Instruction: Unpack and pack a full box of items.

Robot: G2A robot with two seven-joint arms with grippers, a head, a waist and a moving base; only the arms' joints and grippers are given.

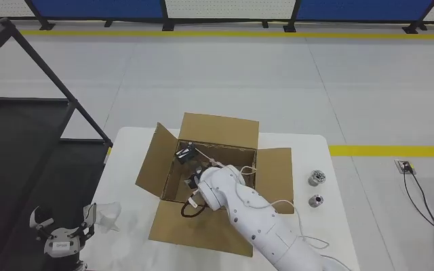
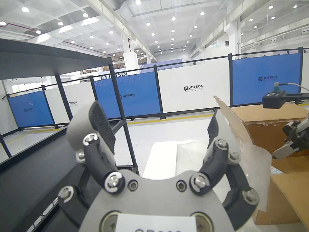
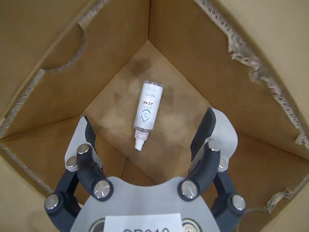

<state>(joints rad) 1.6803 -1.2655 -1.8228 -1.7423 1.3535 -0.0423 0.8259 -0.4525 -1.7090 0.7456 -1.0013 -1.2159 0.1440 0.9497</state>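
The open cardboard box [image 1: 203,142] stands on the white table [image 1: 305,230] with its flaps spread. My right arm reaches down into it, and my right gripper [image 3: 147,120] hangs open a little above the box floor. A white spray bottle [image 3: 148,105] lies on its side on that floor, right below the gap between the fingers and not touching them. My left gripper [image 1: 63,218] is off the table's left corner, away from the box, open with nothing in it [image 2: 155,114]. The box's near flap [image 2: 265,124] is to its side.
Two small metal cylinders [image 1: 316,178] [image 1: 315,200] stand on the table to the right of the box. A white crumpled sheet [image 1: 108,217] lies at the table's left edge near my left gripper. A black shelf frame [image 1: 68,122] stands left of the table.
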